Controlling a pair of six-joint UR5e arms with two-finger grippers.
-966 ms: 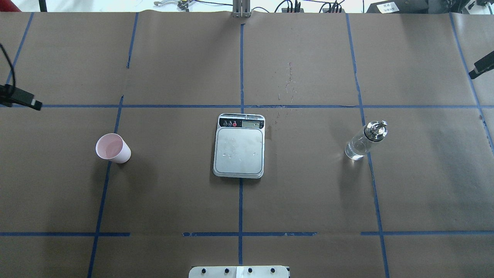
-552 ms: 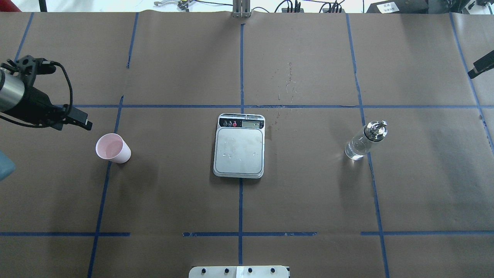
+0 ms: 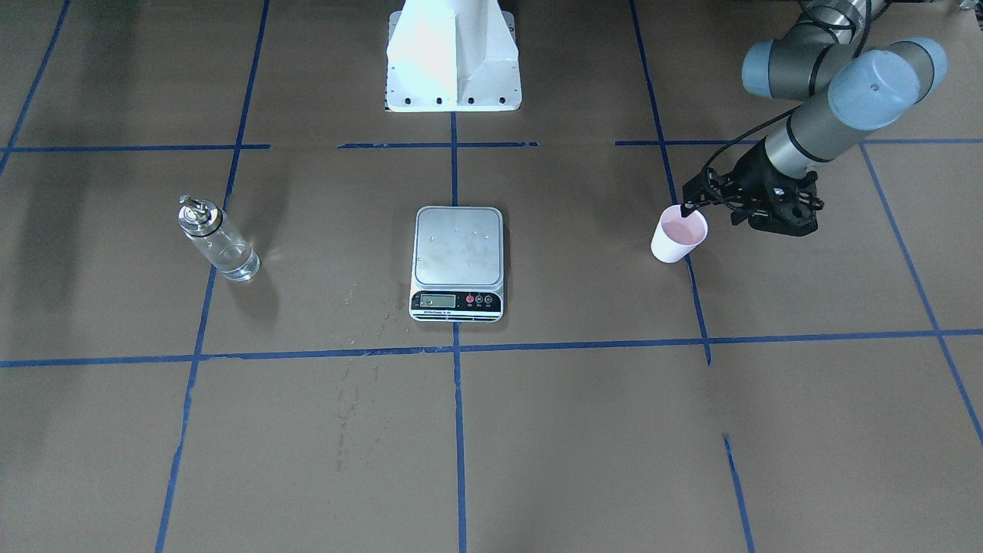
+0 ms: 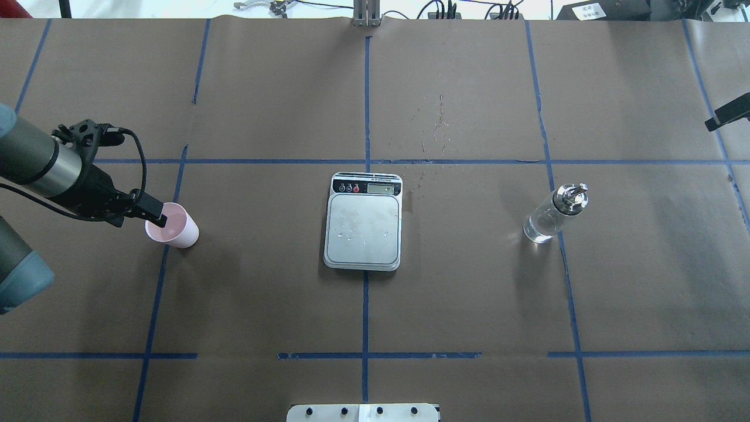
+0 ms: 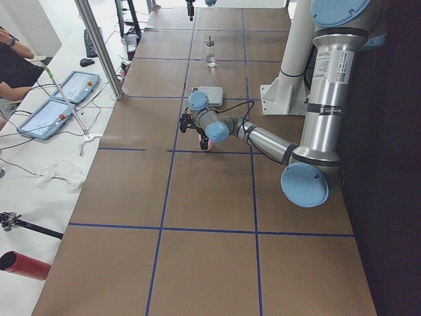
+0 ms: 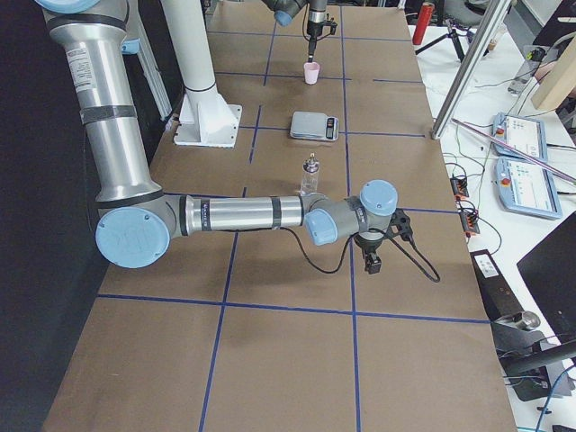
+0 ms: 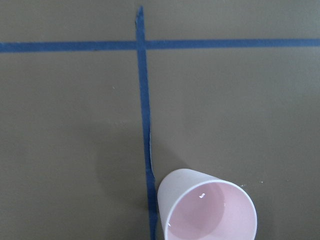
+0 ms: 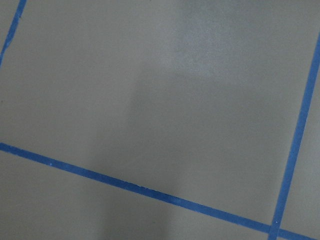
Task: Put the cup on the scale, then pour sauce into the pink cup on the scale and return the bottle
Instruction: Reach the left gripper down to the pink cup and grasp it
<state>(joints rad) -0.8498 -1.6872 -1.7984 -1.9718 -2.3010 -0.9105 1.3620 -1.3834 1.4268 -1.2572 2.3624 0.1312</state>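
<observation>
Pink cup [image 4: 181,231] sits beneath the left gripper [image 4: 159,220] tip, jaw gap unreadable; scale [image 4: 363,234] beyond, bottle [image 4: 545,221] farther still.

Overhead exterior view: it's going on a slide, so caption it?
Left gripper at the cup rim; scale mid-table, bottle standing on the right.

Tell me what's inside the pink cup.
The pink cup looks empty in the left wrist view: pink walls and bottom, one white speck. In the overhead view a dark fingertip of the left gripper covers part of the rim, hiding that edge.
</observation>
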